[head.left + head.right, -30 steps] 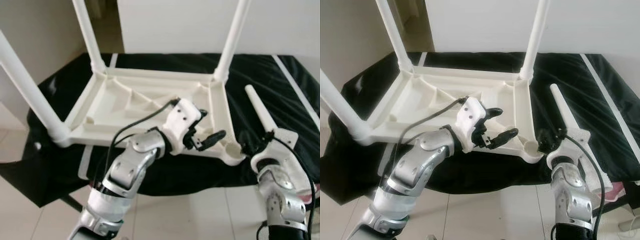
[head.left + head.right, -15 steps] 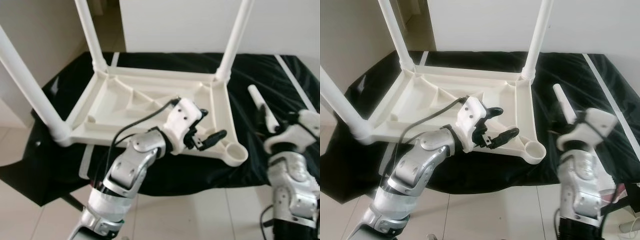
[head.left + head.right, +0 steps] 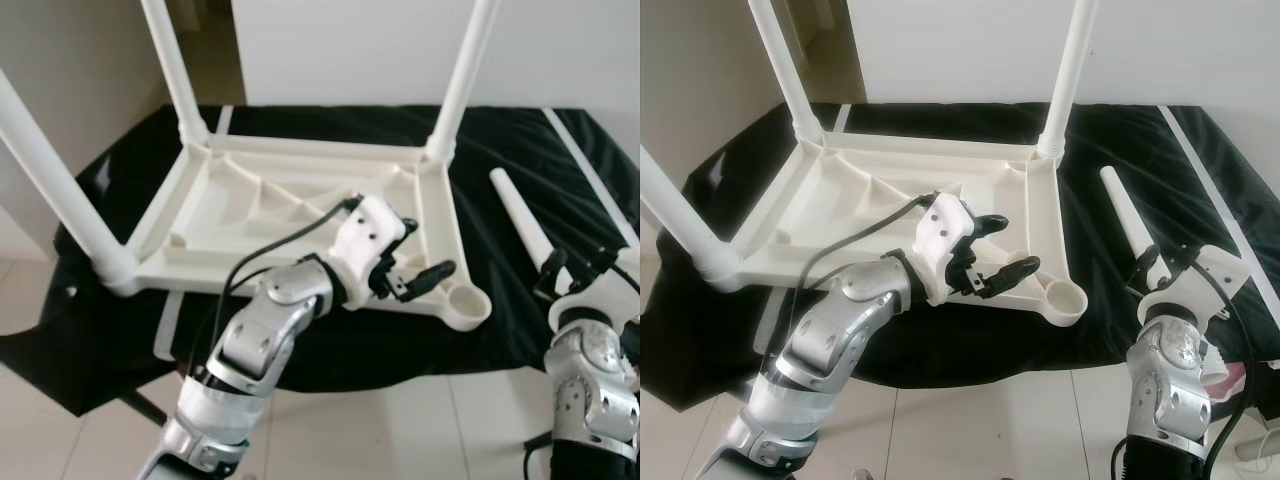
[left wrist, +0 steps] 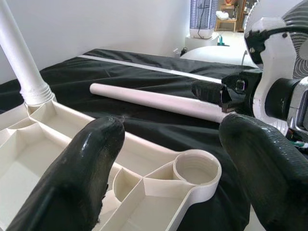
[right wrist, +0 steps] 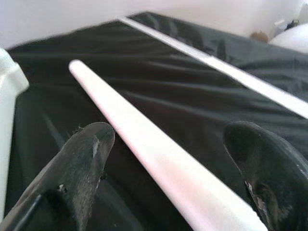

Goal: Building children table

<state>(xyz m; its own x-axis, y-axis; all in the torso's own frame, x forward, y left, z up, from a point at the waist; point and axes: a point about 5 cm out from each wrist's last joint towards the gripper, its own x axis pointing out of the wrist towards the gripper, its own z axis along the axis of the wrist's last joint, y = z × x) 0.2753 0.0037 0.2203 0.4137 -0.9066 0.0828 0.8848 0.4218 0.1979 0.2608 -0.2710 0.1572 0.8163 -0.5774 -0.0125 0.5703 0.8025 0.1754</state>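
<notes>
Table (image 3: pixel 300 200) is lying upside down on a black cloth (image 3: pixel 330 125), three legs already standing up from its corners and the near right socket (image 3: pixel 465 300) sitting empty. Left gripper (image 3: pixel 415 262) is hovering over the near rim beside that socket, fingers spread apart and holding nothing. Further right, the fourth leg (image 3: pixel 520 215) is lying loose on the cloth, well apart from the socket. Right gripper (image 3: pixel 1160 262) is sitting around the leg's middle, fingers (image 5: pixel 84 159) spread either side of it and not closing on it. Half a second ago the leg was lying in the same place; it is still resting flat, not held. Risk: a grip taken around the middle could let the leg swing and miss the socket.
</notes>
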